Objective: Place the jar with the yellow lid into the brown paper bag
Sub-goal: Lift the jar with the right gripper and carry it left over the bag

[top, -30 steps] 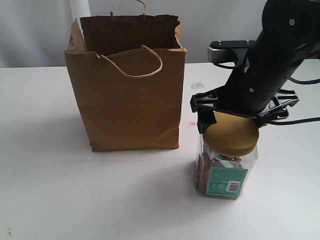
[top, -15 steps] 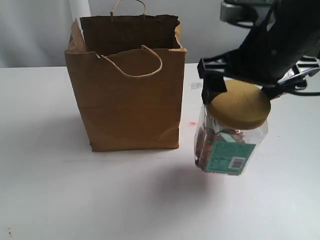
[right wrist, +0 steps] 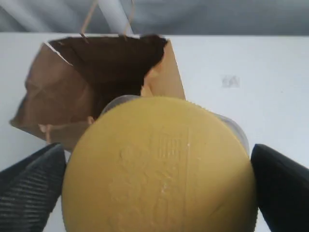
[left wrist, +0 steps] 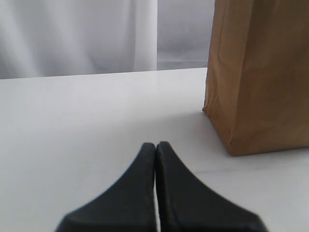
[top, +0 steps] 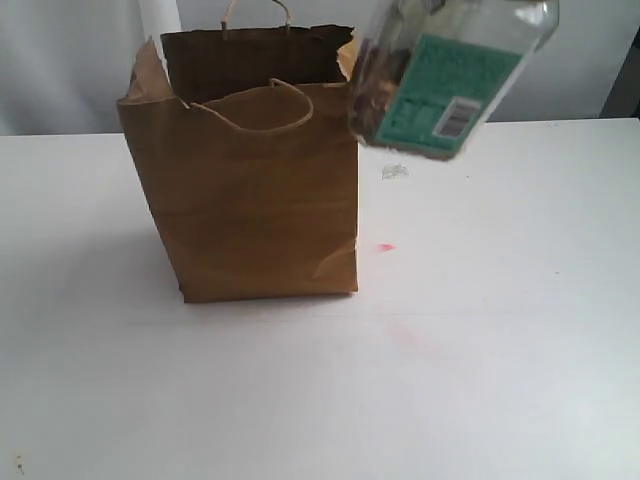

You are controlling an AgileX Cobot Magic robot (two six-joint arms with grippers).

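White table [top: 500, 350] carries a torn brown paper bag [top: 260, 200]; beside its rim the clear yellow-lidded jar [top: 445, 85] tilts base-down, clamped in the right claw [right wrist: 157, 188]; left claw [left wrist: 156, 150] closed, empty.

Tilted yellow-lidded jar [top: 450, 80] in air by top-rt corner of upright, open brown paper bag [top: 255, 210].

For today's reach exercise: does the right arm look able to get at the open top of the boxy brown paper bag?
Probably yes: the right gripper holds the clear yellow-lidded plastic jar raised beside the rim of the brown paper bag, whose mouth gapes open.
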